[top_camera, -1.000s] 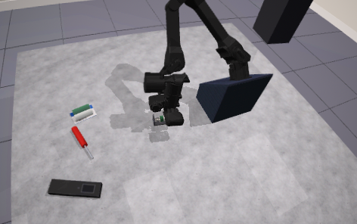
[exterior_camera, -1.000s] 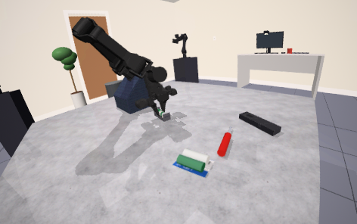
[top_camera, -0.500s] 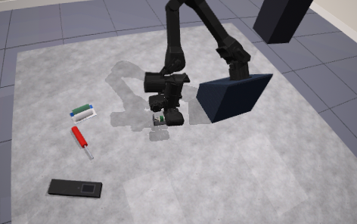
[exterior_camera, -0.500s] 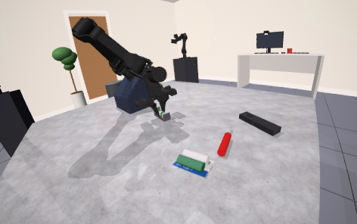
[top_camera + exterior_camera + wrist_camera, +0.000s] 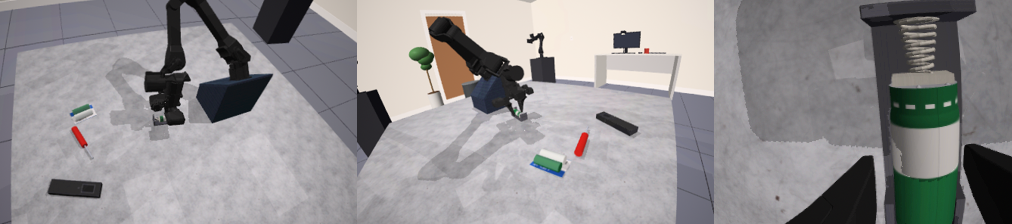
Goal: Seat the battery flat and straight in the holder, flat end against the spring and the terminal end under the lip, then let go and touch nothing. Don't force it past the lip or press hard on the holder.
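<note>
Standing partly open, pincer (image 5: 172,122) (image 5: 517,112) (image 5: 919,160) holds nothing; fingers flank green-white battery (image 5: 162,119) (image 5: 517,113) (image 5: 926,150), apart from it.

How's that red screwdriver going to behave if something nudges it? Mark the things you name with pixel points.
The screwdriver (image 5: 79,137) (image 5: 581,144) will probably roll sideways, since its handle looks round and smooth. It may swing in a curve, because the fat handle tapers to a thin shaft. It should stay stiff.
</note>
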Available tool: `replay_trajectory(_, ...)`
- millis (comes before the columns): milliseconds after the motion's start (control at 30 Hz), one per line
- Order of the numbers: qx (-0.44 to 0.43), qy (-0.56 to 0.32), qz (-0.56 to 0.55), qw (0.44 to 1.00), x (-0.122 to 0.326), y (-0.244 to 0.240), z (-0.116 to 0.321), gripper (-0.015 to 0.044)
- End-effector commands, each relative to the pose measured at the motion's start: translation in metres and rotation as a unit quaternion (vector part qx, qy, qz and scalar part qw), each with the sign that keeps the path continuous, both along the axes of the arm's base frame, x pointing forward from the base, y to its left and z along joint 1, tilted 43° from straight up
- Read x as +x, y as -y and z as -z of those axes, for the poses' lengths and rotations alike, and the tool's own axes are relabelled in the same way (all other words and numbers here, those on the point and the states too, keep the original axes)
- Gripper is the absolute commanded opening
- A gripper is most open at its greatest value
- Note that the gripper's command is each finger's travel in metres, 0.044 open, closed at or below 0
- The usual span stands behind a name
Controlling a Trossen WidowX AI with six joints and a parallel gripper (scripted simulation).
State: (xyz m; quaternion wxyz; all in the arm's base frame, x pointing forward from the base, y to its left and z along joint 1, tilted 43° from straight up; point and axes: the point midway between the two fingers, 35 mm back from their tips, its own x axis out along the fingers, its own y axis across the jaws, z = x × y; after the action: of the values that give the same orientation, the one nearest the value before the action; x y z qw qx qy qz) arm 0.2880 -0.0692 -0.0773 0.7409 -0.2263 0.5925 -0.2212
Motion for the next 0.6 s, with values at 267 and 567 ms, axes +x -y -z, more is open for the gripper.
replay_trajectory(267, 0.003, 0.003, 0.001, 1.000, 0.000, -0.027, -0.025, 0.0314)
replay_trajectory(567, 0.002, 0.005, 0.002, 1.000, -0.008, -0.060, -0.060, 0.0440)
